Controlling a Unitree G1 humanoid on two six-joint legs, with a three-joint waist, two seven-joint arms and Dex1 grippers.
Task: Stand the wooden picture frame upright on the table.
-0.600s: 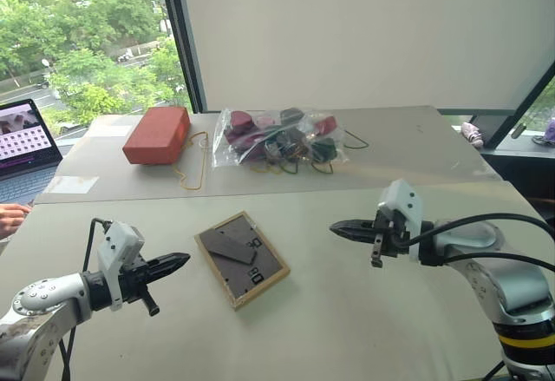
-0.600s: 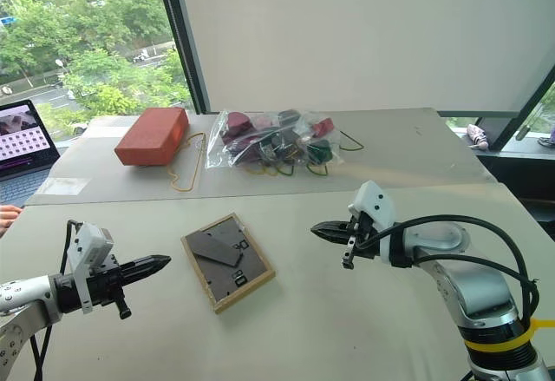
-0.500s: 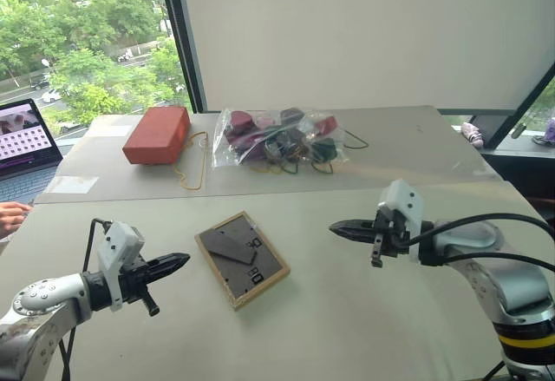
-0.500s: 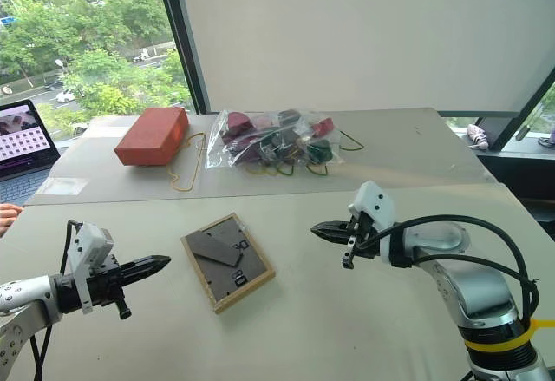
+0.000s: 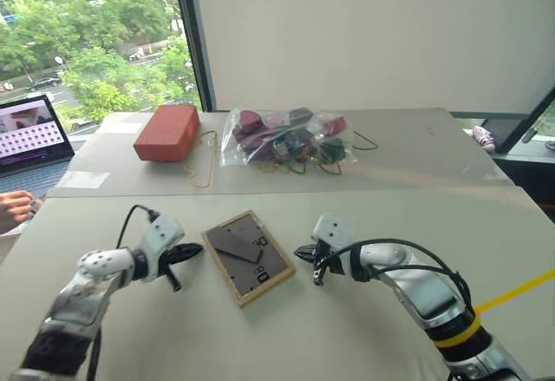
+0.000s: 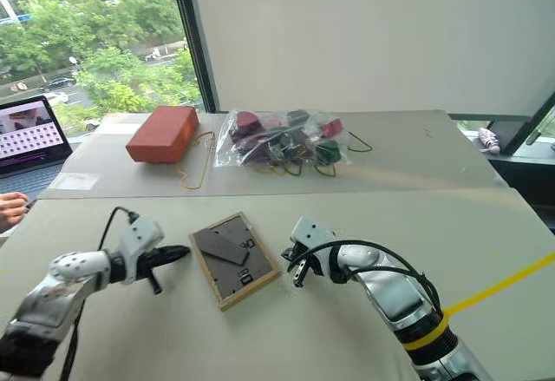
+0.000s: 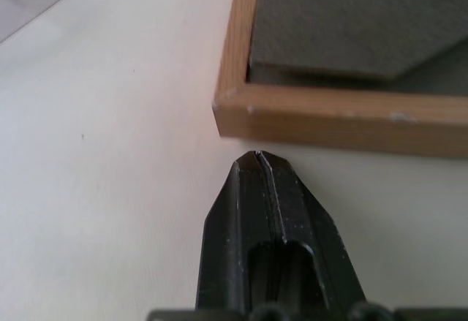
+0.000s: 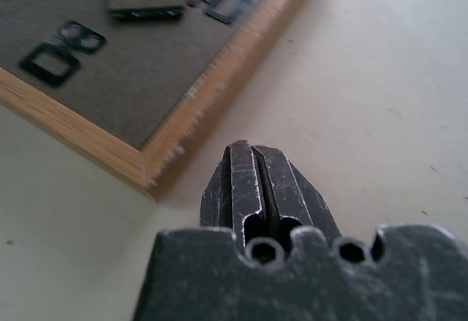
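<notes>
Lying back-up on the table (image 5: 364,329), the frame (image 5: 247,255) sits between the clenched, empty left tool (image 5: 196,250) and right tool (image 5: 300,251), each just beside an edge; both should part before pinching opposite edges evenly, then tip it onto its flap gently.

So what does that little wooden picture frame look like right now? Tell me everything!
The wooden picture frame lies flat, face down, turned at an angle on the table. Its rim is light wood; its back is a dark grey-brown board with a folded stand flap and small metal hangers. The left tool, shut, points at one corner, very close. The right tool, also shut, sits just off the opposite edge. Neither holds it.
</notes>
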